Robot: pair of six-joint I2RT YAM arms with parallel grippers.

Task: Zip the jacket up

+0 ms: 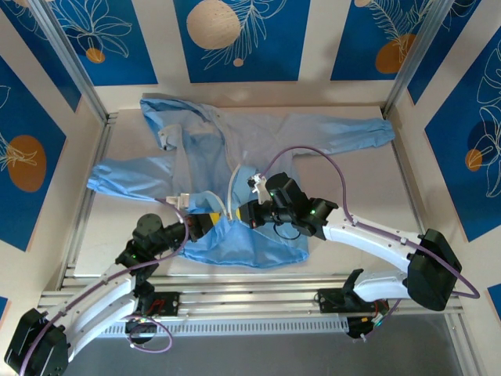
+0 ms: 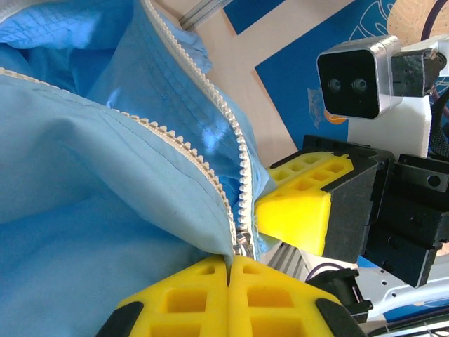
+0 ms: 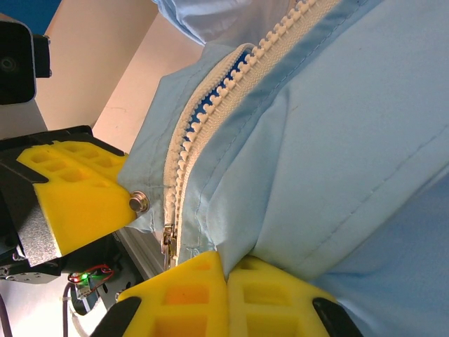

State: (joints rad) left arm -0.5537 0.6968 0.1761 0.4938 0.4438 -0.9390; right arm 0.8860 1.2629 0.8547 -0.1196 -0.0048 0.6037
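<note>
Left wrist and right wrist views show left gripper (image 2: 229, 270) and right gripper (image 3: 226, 270) pinching jacket (image 2: 91, 210) hem beside slider (image 2: 243, 246), seemingly seated; next, draw it up.

One light-blue jacket (image 1: 235, 137), one zipper slider (image 3: 168, 240), and a pair: left end effector (image 2: 229, 263), right end effector (image 3: 226, 261).

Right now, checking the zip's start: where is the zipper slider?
In the left wrist view the zipper slider sits at the jacket's bottom hem, just above the left claw's shut tips; the right claw pinches fabric beside it.
</note>
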